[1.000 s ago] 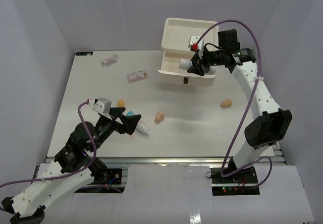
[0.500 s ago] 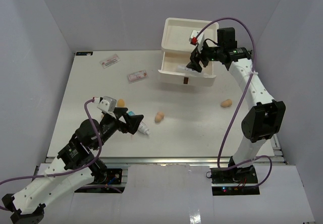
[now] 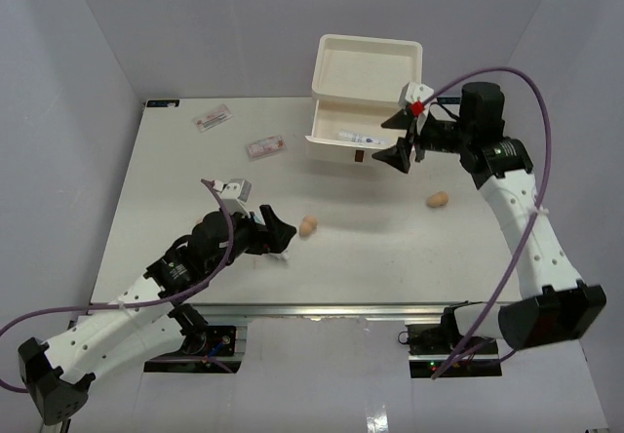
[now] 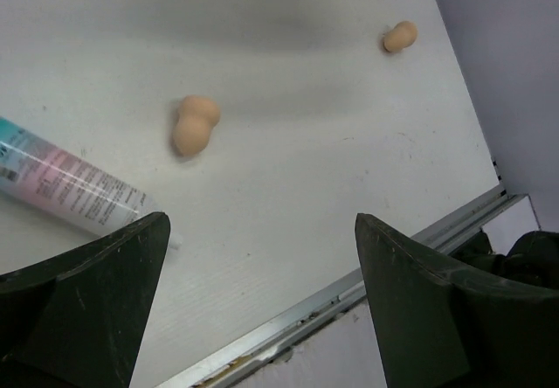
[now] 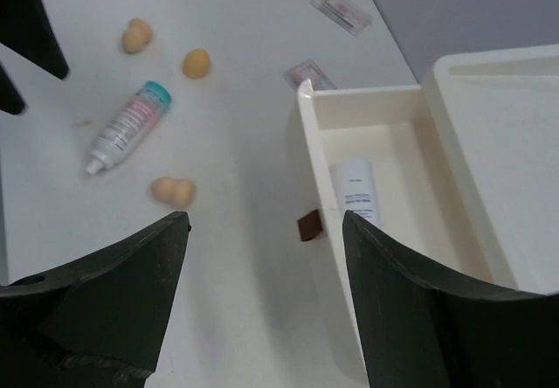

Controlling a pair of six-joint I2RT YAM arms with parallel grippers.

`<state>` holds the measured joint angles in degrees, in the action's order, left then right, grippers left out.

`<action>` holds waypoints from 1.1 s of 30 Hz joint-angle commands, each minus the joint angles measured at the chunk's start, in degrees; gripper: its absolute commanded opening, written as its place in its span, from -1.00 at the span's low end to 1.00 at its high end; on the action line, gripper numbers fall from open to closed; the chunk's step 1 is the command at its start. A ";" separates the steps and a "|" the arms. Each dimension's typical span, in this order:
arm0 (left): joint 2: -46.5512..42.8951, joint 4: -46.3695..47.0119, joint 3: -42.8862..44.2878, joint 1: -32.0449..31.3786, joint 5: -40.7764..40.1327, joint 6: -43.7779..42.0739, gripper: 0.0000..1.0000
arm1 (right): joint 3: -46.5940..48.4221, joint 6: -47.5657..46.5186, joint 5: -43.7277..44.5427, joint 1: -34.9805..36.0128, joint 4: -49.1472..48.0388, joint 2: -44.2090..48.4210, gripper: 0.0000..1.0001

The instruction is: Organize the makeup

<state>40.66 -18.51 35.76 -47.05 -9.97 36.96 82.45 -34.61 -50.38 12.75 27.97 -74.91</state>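
Pale lilac walls (image 3: 78, 82) box in a white table (image 3: 146, 218) whose near edge carries a metal rail (image 3: 322, 308). Overhead, the left gripper (image 3: 277, 234) at lower centre largely covers the white tube (image 4: 61, 183). Its own wrist camera shows that tube lying flat at the left edge of the frame, outside the widely parted, empty fingers (image 4: 96, 301). One peach sponge (image 4: 194, 126) lies just beyond the tube and another (image 4: 400, 36) at upper right.

The right gripper (image 3: 396, 138) hangs in front of the white box (image 3: 366, 67) at upper centre, jaws well apart and holding nothing. Its wrist view looks into the open drawer (image 5: 367, 108), where the small white bottle (image 5: 358, 191) lies on the floor, and picks out the brown handle (image 5: 306, 226). That view also shows two more sponges (image 5: 196, 63) at upper left, which the overhead view does not show, and both clear packets (image 5: 341, 10) near the top. Dark shapes in its upper left corner may be the left gripper's fingers.
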 commanded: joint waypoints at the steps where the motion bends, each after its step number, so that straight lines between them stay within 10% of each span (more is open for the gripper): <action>1: 3.92 -8.28 -0.54 0.11 -4.84 22.37 0.96 | -13.35 5.08 -4.02 -1.20 -2.58 11.28 0.54; 12: 26.73 -18.18 6.76 7.00 -11.10 33.17 0.85 | -44.99 24.36 -10.06 -25.83 -31.24 29.67 0.75; 25: 41.00 -8.99 9.87 14.79 -4.97 27.11 0.60 | -45.89 24.76 -11.85 -26.90 -31.22 31.50 0.75; 33: 40.86 -8.53 8.10 14.79 -3.19 26.38 -0.02 | -45.98 24.50 -11.50 -26.90 -31.22 31.84 0.75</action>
<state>83.68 -27.88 44.47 -32.54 -14.37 63.73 36.62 -10.66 -60.84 -13.87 -0.64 -43.85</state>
